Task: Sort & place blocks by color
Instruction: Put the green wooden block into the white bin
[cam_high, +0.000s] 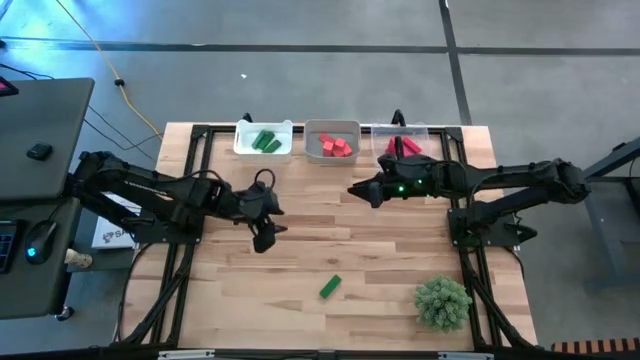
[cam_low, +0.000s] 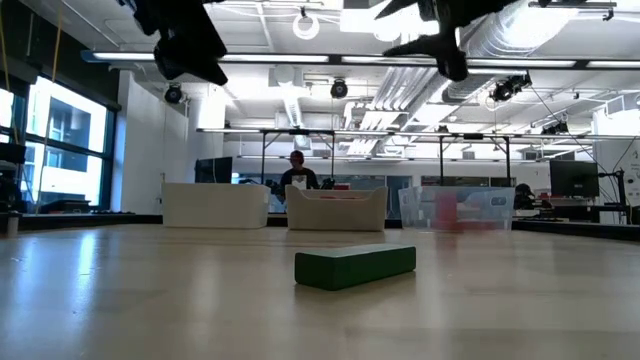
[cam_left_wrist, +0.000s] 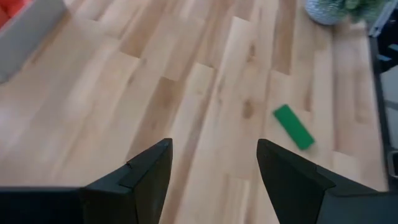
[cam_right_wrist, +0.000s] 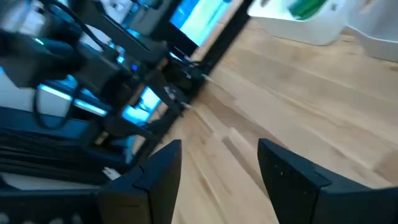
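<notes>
Left gripper (cam_high: 264, 238): fingers (cam_left_wrist: 152, 171) part open, holding nothing, raised above bare wood left of centre in the high view. Right gripper (cam_high: 354, 190): fingers (cam_right_wrist: 163, 163) likewise part open and empty, centre-right, below the trays. One green block (cam_high: 331, 287) lies flat on the table (cam_high: 300, 250), lower centre, its long axis running diagonally, lower-left to upper-right. Other blocks sit sorted: green in the white tray (cam_high: 264, 139), red in the grey tray (cam_high: 332, 142) and the clear tray (cam_high: 405, 140).

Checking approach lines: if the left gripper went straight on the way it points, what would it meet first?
Probably bare table. The left gripper, fingers open, aims beside the green block, not at it.
</notes>
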